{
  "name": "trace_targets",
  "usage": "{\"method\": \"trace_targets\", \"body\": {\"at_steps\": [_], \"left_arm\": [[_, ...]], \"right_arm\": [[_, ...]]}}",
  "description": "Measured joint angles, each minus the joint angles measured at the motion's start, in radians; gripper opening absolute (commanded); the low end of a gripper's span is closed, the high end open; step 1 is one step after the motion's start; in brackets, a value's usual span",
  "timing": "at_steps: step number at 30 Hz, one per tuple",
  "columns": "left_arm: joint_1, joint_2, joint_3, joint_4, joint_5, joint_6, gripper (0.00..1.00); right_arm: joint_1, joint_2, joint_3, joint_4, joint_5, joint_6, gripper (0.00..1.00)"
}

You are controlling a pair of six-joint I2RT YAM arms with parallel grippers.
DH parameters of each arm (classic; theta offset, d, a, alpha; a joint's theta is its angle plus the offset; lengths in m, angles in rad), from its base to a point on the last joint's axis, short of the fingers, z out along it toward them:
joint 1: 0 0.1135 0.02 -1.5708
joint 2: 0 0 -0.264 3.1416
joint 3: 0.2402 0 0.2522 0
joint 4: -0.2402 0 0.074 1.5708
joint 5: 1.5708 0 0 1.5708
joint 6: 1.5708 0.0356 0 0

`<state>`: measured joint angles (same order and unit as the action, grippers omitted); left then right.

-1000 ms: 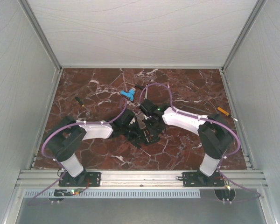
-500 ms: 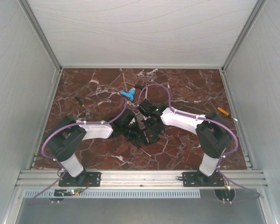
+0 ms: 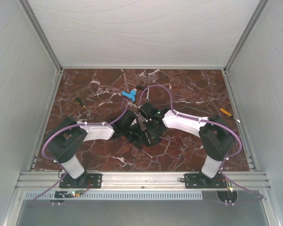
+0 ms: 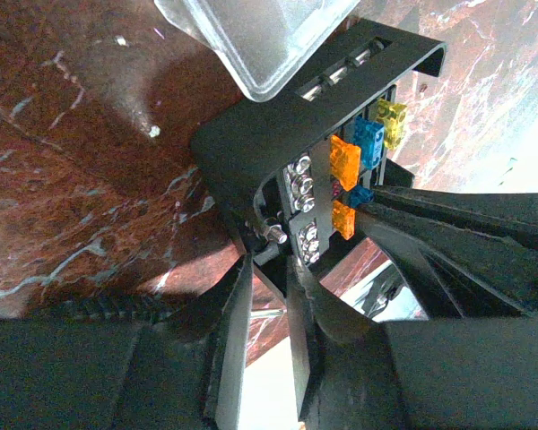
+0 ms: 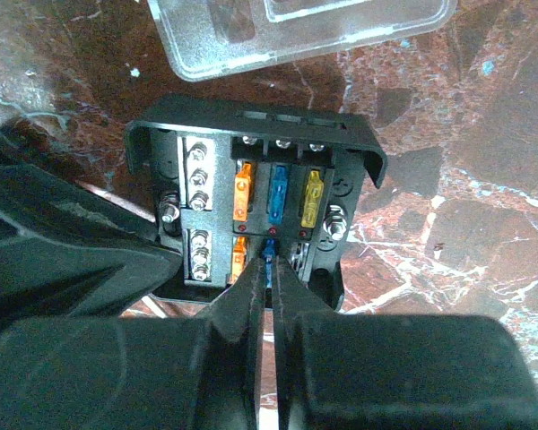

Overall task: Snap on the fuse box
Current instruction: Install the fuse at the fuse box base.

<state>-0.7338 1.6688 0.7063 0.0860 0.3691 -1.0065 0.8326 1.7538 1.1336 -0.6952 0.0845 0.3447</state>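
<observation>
We look down from behind onto the red marble surface (image 3: 198,89), our wrist views close in, both sharing the black square plastic fuse box (image 5: 260,134)

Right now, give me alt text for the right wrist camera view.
An open black fuse box sits centre, holding orange, blue and yellow fuses side by side; the right claw, tips closed, meets a small blue fuse below them. The clear lid lies beyond on the marble table.

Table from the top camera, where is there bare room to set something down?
Bare marble: the far left corner beyond the screwdriver, and the far right corner beyond the orange-handled tool. Crowded: the middle, where the left gripper and right gripper meet at the fuse box, with the clear lid beside it.
</observation>
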Motion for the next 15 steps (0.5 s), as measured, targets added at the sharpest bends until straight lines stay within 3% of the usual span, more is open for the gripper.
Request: {"method": "trace_targets", "body": {"at_steps": [6,9,15], "left_arm": [[0.000,0.000,0.000,-0.001,-0.003,0.000,0.22],[0.000,-0.002,0.000,-0.004,-0.008,0.000,0.23],[0.000,-0.009,0.000,-0.008,-0.023,0.000,0.23]], "right_arm": [[-0.004,0.045,0.061,-0.064,-0.003,-0.012,0.00],[-0.003,0.014,0.051,-0.046,-0.009,-0.019,0.06],[0.000,-0.072,-0.022,0.019,-0.011,-0.034,0.31]]}}
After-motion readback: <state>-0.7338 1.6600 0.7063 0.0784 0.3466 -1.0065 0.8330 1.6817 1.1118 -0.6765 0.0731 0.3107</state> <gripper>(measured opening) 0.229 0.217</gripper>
